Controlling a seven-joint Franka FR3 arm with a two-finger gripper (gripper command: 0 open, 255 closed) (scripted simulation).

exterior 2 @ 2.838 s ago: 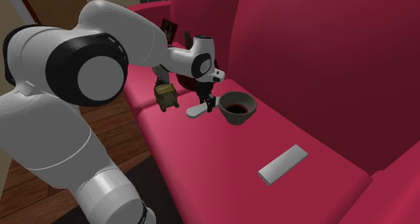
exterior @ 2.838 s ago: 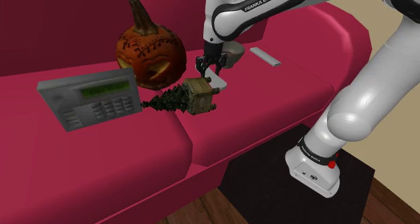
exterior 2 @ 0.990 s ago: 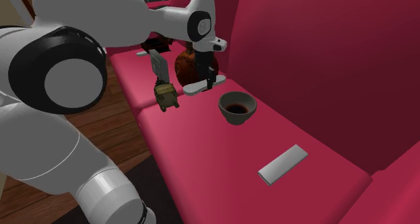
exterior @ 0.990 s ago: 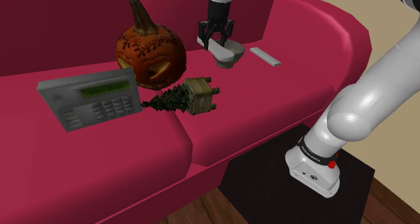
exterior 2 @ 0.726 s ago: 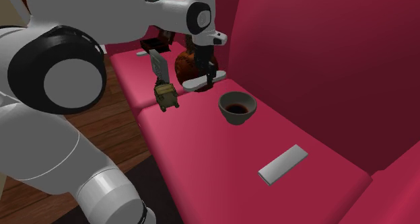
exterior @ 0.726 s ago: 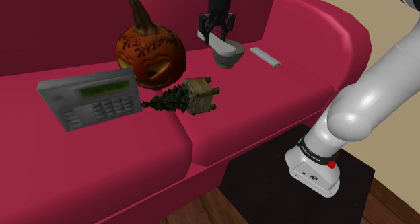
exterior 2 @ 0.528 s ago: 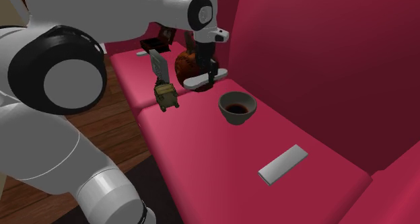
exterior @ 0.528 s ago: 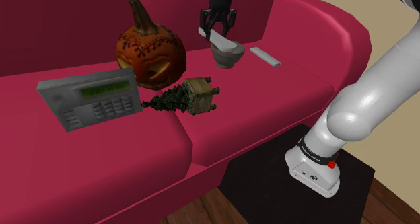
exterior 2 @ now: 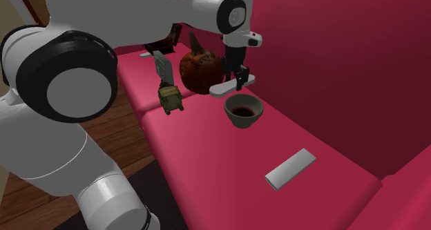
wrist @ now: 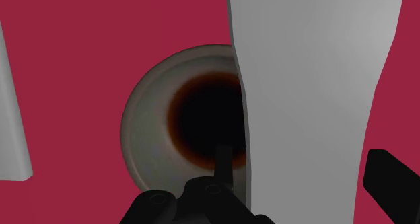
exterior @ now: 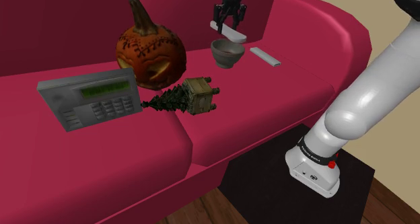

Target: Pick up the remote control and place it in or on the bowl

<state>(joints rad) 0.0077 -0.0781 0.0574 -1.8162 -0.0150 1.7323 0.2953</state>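
Pincer (exterior: 227, 22) closed across the remote (exterior: 229, 33), holding it in the air just above the bowl (exterior: 227, 54) on the red sofa (exterior: 269, 98). Risk: if I release off-centre, the slab could teeter on the rim and slide off, or tip the bowl. Remote: long, flat, smooth pale-grey slab, about as long as the bowl is wide. Bowl: round, grey, dark hollow, narrow base.

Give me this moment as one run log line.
step: placing, not yet released | gripper: shut on remote control | remote control: above bowl, apart from it | bowl: upright on red sofa
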